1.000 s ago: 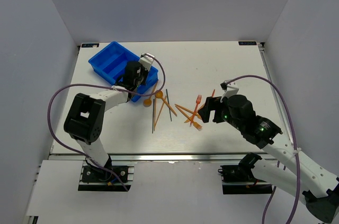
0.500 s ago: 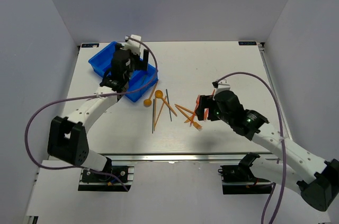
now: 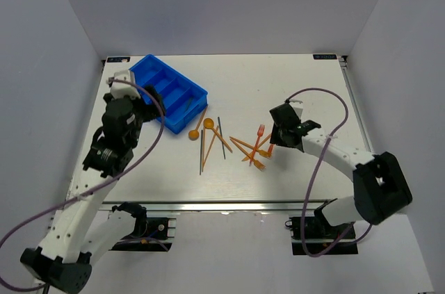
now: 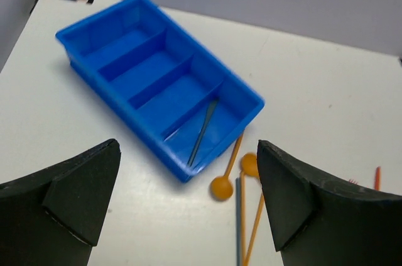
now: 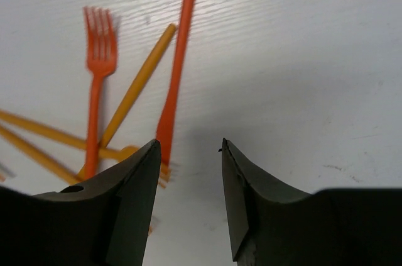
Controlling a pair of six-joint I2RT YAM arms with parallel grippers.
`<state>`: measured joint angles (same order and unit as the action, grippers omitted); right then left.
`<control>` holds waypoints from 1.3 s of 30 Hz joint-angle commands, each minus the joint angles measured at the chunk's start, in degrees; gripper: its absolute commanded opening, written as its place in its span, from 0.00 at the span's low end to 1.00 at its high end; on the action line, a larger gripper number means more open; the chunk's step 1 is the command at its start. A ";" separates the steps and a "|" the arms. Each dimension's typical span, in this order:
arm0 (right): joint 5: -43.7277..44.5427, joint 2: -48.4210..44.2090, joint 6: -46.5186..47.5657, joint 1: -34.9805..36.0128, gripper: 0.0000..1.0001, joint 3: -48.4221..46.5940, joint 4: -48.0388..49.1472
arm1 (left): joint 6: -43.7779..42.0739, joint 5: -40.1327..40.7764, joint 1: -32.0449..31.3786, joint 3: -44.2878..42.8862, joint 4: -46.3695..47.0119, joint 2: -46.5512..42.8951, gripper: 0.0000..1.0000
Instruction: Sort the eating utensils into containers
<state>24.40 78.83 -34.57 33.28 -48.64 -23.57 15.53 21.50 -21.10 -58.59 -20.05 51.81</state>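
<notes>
The blue tray (image 3: 154, 76) stands at the back left, and a dark grey utensil (image 4: 202, 130) lies in its nearest compartment. My left gripper (image 3: 151, 99) hovers just left of the tray, open wide and empty (image 4: 187, 146). Two orange spoons (image 3: 194, 134) and some thin sticks (image 3: 201, 151) lie beside the tray's near corner. Orange and red forks (image 3: 259, 137) lie mid-table. My right gripper (image 3: 280, 134) is low at their right side. Its jaws (image 5: 188, 148) stand partly apart over bare table, and a red-orange fork (image 5: 178, 58) lies by the left finger.
Several orange sticks (image 3: 240, 144) cross under the forks. A red fork (image 5: 97, 58) and a yellow-orange stick (image 5: 135, 87) lie left of my right fingers. White walls enclose the table on three sides.
My left arm drew back from above the tray up and toward the left, its gripper now open. My right arm dropped to the table by the forks and its jaws narrowed.
</notes>
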 commanded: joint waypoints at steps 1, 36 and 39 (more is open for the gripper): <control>-0.58 5.78 1.16 -3.30 0.50 -2.77 4.67 | 0.29 0.48 0.10 7.42 -4.29 -4.69 0.98; -7.00 22.95 4.15 -11.65 0.39 -13.23 6.61 | 0.64 -4.97 0.10 14.91 -2.36 -8.04 0.98; -8.23 25.40 5.03 -12.71 0.38 -15.16 5.38 | 0.64 -5.24 0.10 14.91 -2.53 -8.04 0.98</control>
<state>17.06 102.10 -30.72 21.85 -60.90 -17.61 16.16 17.30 -21.10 -43.51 -23.49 44.25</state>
